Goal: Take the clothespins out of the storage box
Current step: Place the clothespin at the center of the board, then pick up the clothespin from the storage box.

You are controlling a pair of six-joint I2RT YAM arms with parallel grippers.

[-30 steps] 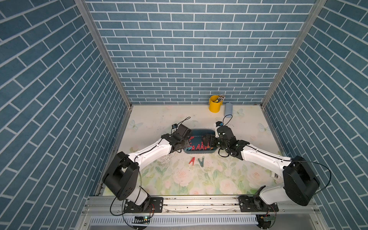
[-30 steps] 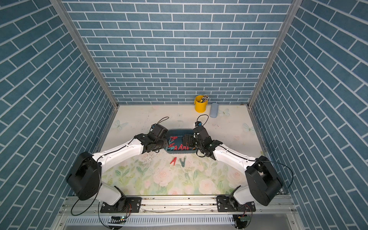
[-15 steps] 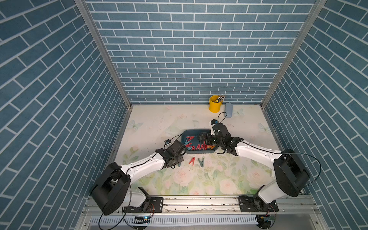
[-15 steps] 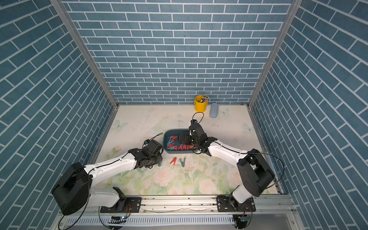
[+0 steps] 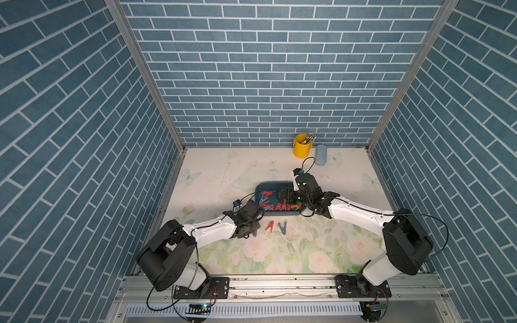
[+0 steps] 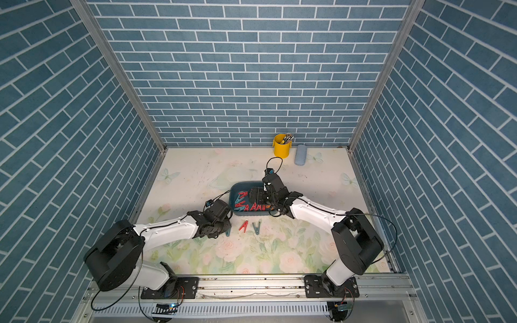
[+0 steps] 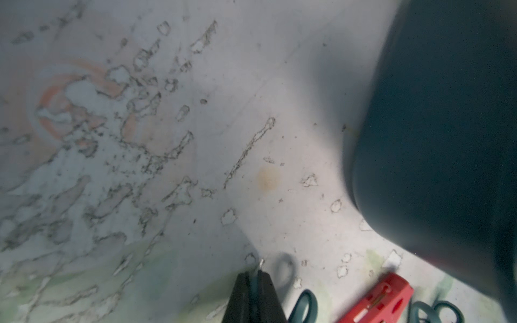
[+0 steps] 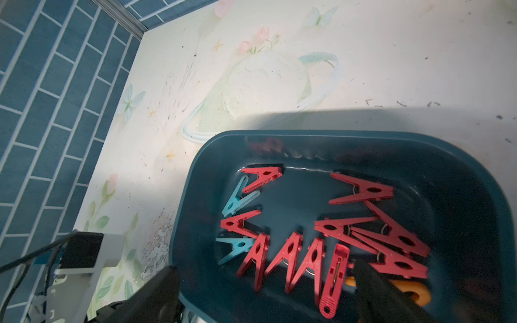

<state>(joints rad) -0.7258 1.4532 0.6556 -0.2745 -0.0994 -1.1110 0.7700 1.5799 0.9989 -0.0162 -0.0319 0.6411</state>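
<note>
The left gripper (image 5: 253, 225) has left the left end of the shallow dark teal plastic storage box (image 5: 279, 183) and come down to the floral bench (image 5: 223, 173) in front of the box's near left corner. The right gripper (image 5: 284, 197) has pushed further in over the box.

The box holds about ten red A-shaped plastic clothespins (image 8: 285, 254), two light teal clothespins (image 8: 237, 195) at its left end, and an orange clothespin (image 8: 416, 293) partly under a right finger. At the back stands a yellow cylindrical bucket (image 5: 301, 146) with thin metal-tipped tools (image 5: 310, 137) in it, and a pale blue oblong case (image 5: 321, 155) lies just beside it.

On the bench in front of the box lie a lone red clothespin (image 5: 270, 226) and a grey-teal clothespin (image 5: 283, 227).

The left arm stretches low, wrist bent down. Its fingers (image 7: 253, 296) are closed to a slit on a dark teal clothespin (image 6: 228, 232) at the bench.

The right arm reaches in from the right, its fingers (image 8: 375, 285) spread wide and holding nothing.
</note>
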